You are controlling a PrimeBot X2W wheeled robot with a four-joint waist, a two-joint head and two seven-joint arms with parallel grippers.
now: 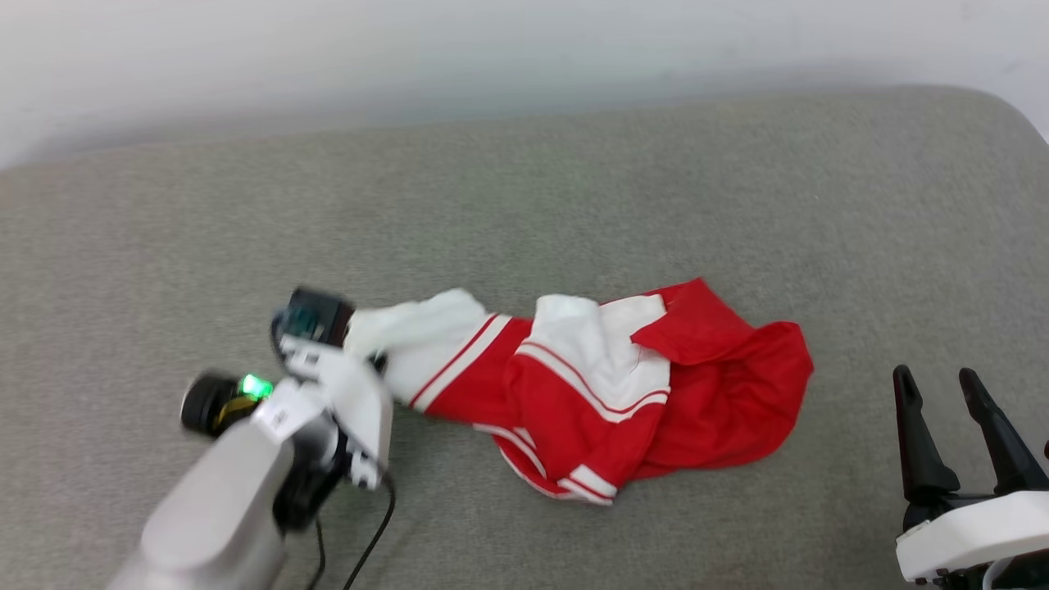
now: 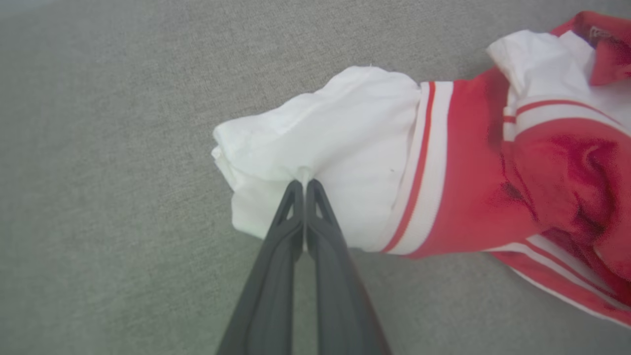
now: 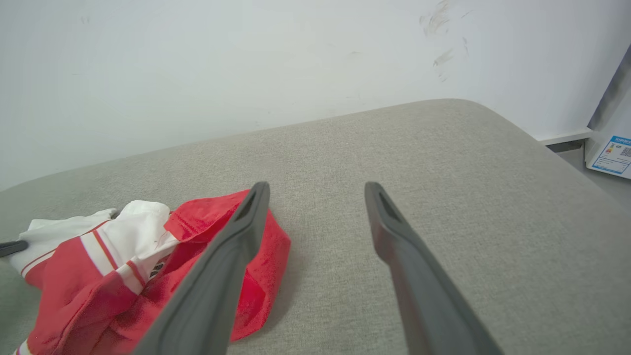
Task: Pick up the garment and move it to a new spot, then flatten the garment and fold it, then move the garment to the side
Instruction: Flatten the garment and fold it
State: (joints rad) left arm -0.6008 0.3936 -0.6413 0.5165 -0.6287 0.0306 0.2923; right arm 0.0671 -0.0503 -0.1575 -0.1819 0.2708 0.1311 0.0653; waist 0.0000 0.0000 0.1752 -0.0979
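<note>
fingers [image 2: 288, 217] of the left gripper [image 2: 304, 183] are closed on a pinch of white sleeve [image 2: 345, 128], so the garment [image 1: 590, 393], crumpled just beyond them on the grey surface [image 1: 524, 188], can be lifted; those of the right gripper [image 1: 935, 375] are spread, empty, near its red end.

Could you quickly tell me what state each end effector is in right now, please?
Left end effector: closed on the garment, at its white end.
Right end effector: open, holding nothing.

Red garment [image 1: 590, 385], white sleeves, red-and-white striped trim; grey surface [image 1: 524, 188]
</note>
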